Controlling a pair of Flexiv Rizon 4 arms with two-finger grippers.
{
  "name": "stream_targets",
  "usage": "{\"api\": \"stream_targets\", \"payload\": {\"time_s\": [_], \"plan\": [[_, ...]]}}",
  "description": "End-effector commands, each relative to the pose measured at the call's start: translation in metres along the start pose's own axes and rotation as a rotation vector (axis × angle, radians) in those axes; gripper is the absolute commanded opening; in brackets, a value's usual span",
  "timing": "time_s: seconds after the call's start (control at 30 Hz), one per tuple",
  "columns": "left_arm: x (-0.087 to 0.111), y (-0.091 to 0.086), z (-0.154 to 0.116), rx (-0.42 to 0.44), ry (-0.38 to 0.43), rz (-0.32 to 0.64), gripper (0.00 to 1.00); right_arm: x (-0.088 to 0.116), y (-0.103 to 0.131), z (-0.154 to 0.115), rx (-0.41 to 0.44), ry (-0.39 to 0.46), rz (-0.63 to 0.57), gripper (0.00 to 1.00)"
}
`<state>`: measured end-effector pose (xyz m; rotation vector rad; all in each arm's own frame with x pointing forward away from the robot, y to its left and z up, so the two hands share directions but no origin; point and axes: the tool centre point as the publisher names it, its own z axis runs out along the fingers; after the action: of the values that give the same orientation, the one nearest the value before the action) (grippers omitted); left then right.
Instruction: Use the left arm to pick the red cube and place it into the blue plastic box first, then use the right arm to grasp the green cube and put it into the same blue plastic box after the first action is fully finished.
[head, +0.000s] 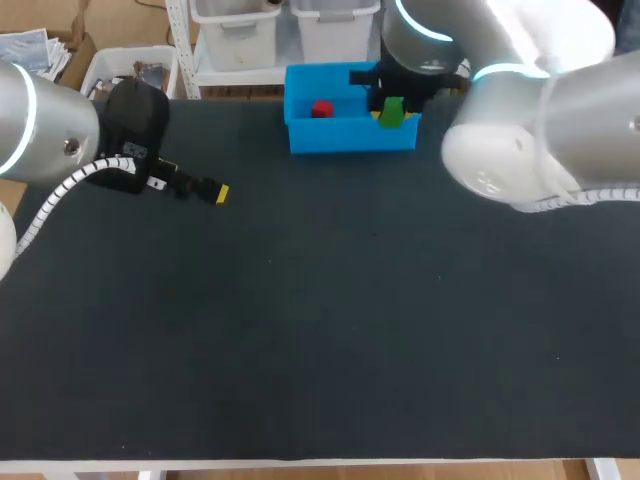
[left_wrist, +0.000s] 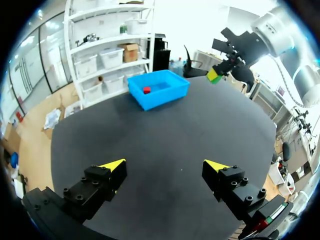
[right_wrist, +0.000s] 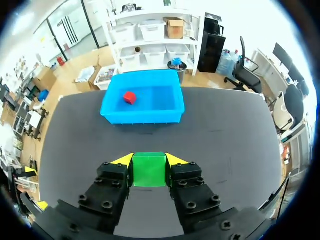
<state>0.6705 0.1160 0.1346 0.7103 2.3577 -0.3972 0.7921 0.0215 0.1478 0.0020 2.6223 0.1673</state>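
Lowering the green cube (right_wrist: 149, 170) over the bare floor of the blue plastic box (right_wrist: 140, 116) before the fingers were parted was judged to be what the step called for. The walls would have to be cleared and room left beside the red cube (right_wrist: 129, 97), so that nothing was knocked or bounced out.

The green cube was seen as a plain, matte, bright green block with sharp edges. It was clamped on two opposite faces by the right gripper (right_wrist: 149, 161) and held in the air. From overhead it appeared at the box's 3 o'clock end, though whether it hung truly inside the rim could not be told.

The red cube lay inside the box, in its 9 o'clock half. The box was set at the 12 o'clock edge of the table (head: 320, 330). The left gripper (left_wrist: 165, 169) was found near the table's 10 o'clock, fingers spread wide with nothing between them.
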Motion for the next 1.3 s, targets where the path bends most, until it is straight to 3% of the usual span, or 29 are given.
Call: {"api": "stream_targets", "payload": {"time_s": [0.03, 0.23, 0.8, 1.3], "plan": [[0.0, 0.002, 0.0, 0.007, -0.003, 0.002, 1.0, 0.007, -0.011, -0.005, -0.065, -0.245, 0.01, 0.0], [0.0, 0.002, 0.0, 0.007, -0.003, 0.002, 1.0, 0.005, -0.009, -0.003, -0.117, -0.309, 0.017, 0.0], [0.0, 0.002, 0.0, 0.007, -0.003, 0.002, 1.0, -0.016, -0.01, 0.012, -0.14, -0.3, 0.026, 0.0], [0.0, 0.002, 0.0, 0.007, -0.003, 0.002, 1.0, -0.074, -0.009, 0.071, -0.15, -0.26, 0.012, 0.0]]}}
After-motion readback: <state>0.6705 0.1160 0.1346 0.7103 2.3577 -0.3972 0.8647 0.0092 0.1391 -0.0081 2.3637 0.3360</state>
